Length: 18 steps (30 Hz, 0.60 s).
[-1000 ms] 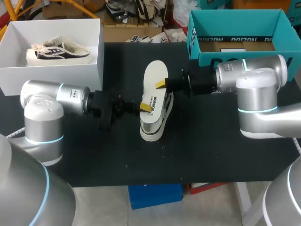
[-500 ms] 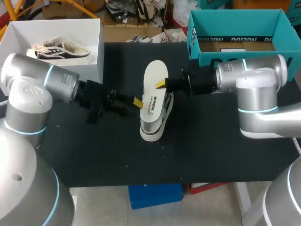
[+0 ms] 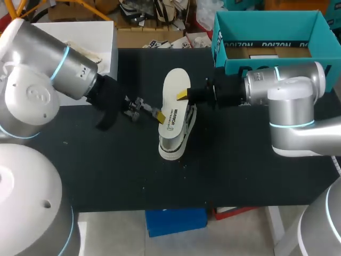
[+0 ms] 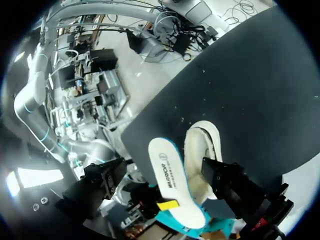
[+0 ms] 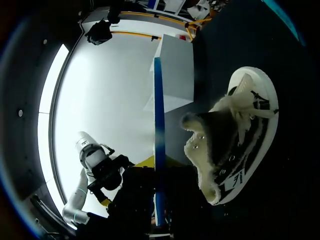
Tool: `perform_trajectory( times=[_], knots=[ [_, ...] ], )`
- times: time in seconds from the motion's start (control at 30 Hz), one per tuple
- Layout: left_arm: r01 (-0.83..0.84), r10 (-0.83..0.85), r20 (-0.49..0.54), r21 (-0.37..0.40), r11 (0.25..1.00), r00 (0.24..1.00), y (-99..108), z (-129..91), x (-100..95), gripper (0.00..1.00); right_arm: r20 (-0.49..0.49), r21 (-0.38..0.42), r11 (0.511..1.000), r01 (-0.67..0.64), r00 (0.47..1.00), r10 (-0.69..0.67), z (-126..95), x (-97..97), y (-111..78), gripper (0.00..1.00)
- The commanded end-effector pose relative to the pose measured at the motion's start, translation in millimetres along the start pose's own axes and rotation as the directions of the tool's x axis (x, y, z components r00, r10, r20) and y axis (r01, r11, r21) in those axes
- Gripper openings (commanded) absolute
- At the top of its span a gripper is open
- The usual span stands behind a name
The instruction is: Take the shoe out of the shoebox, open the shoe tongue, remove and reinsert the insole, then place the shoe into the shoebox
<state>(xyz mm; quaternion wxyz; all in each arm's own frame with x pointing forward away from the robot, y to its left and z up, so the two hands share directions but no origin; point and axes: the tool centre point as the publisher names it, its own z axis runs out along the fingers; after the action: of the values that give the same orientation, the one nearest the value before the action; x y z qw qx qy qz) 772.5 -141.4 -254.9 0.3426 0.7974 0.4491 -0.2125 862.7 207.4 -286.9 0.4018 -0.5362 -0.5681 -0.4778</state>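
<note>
While the shoe (image 3: pixel 171 145) lies out on the surface (image 3: pixel 240 176), the right end effector (image 3: pixel 184 95) pinches the removed insole (image 3: pixel 175 101) just above it. The left end effector (image 3: pixel 154 114), beside the insole, is spread. Reinserting the insole and boxing the shoe appear to remain.

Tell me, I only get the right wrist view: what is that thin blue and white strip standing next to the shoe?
Observer: That is the insole, edge-on to you. The head view shows its broad white face, lying over the shoe.
Visitor: Does anything else reach it?
Observer: The left tool sits right at its edge, coming in from the left. Whether it touches, I cannot tell.
</note>
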Motion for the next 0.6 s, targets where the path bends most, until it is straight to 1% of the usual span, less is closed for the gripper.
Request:
perform_trajectory(
  times=[0.03, 0.3, 0.33, 0.43, 0.47, 0.53, 0.57, 0.6],
  knots=[
    [-0.160, 0.284, -0.747, 0.236, 0.959, 0.601, 5.8, -1.4, -3.9, 1.00, 0.002, 0.001, 1.000, -0.001, 1.000, 0.001, 0.3, 0.2, 0.3, 0.00],
    [-0.160, 0.284, -0.747, 0.236, 0.959, 0.601, 5.8, -1.4, -3.9, 1.00, 0.002, 0.001, 1.000, -0.001, 1.000, 0.001, 0.3, 0.2, 0.3, 0.00],
    [-0.146, 0.275, -0.723, 0.238, 0.960, 0.634, 4.7, 0.1, -4.8, 1.00, 0.002, 0.001, 1.000, -0.001, 1.000, 0.001, 0.3, 0.2, 0.3, 0.00],
    [-0.036, 0.198, -0.728, 0.231, 0.972, 0.656, 7.1, 4.7, -4.3, 1.00, 0.002, 0.001, 1.000, -0.001, 1.000, 0.001, 0.3, 0.2, 0.3, 0.00],
    [0.018, 0.161, -0.750, 0.224, 0.974, 0.641, 10.4, 6.9, -2.7, 1.00, 0.002, 0.001, 1.000, -0.001, 1.000, 0.001, 0.3, 0.2, 0.3, 0.00],
    [0.115, 0.098, -0.746, 0.227, 0.967, 0.659, 15.2, 8.8, 0.4, 1.00, 0.002, 0.001, 1.000, -0.001, 1.000, 0.001, 0.3, 0.2, 0.3, 0.00],
    [0.139, 0.077, -0.771, 0.211, 0.968, 0.633, 16.5, 9.1, 1.4, 1.00, 0.002, 0.001, 1.000, -0.001, 1.000, 0.001, 0.3, 0.2, 0.3, 0.00],
    [0.161, 0.055, -0.779, 0.197, 0.967, 0.625, 17.6, 9.5, 1.8, 1.00, 0.002, 0.001, 1.000, -0.001, 1.000, 0.001, 0.3, 0.2, 0.3, 0.00]
  ],
)
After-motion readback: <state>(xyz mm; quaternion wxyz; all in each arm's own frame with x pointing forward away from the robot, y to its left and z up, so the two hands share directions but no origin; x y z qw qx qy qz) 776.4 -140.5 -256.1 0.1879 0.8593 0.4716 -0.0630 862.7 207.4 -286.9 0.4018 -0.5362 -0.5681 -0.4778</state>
